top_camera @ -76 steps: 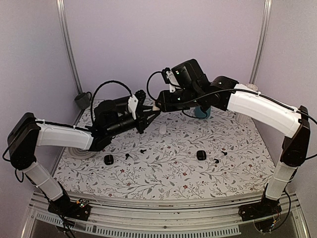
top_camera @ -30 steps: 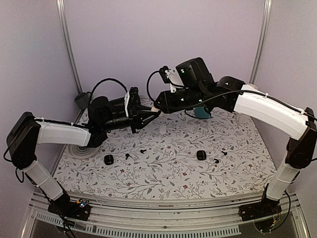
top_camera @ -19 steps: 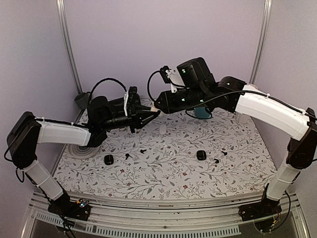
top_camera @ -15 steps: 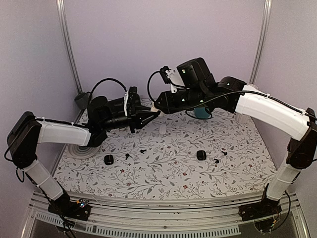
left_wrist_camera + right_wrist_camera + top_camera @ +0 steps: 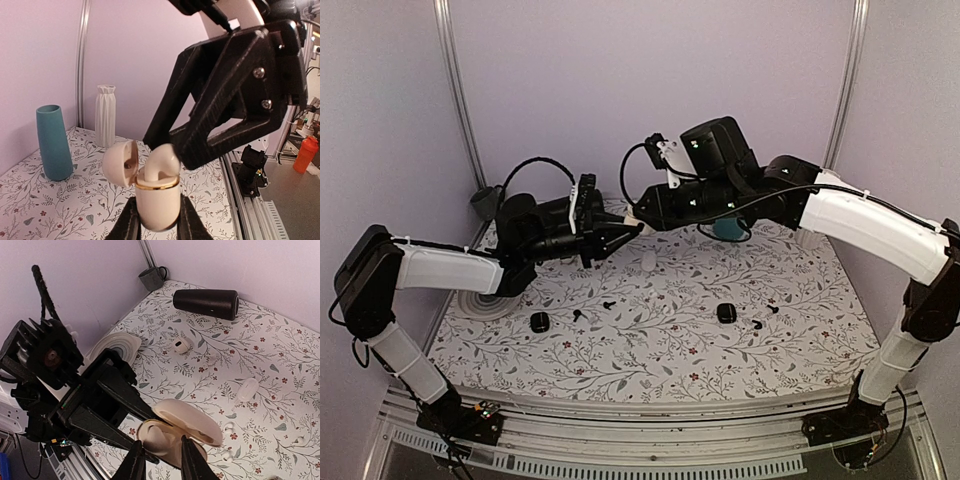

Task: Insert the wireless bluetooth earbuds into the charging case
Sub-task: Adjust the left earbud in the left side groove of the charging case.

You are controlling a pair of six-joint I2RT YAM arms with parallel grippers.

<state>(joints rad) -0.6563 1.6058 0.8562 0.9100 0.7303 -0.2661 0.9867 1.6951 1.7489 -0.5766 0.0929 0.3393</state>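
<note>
Left wrist view: the left gripper (image 5: 156,222) jaws clamp the charging case (image 5: 156,202), its lid (image 5: 121,162) open. The earbud (image 5: 161,162) sits half-seated in the case, its head apparently pinched at the right gripper (image 5: 172,147) tip. Pressing off-axis could jam the stem or twist the case between the left jaws. No writing is legible.

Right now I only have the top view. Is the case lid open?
Observer: Yes. The left wrist view shows the case with its lid swung out to one side.
Operator: Earbud in?
Observer: Partly. A white earbud sits in the mouth, its top above the gold rim.
Operator: What's on the earbud?
Observer: The right gripper, with a finger on either side of it.
</note>
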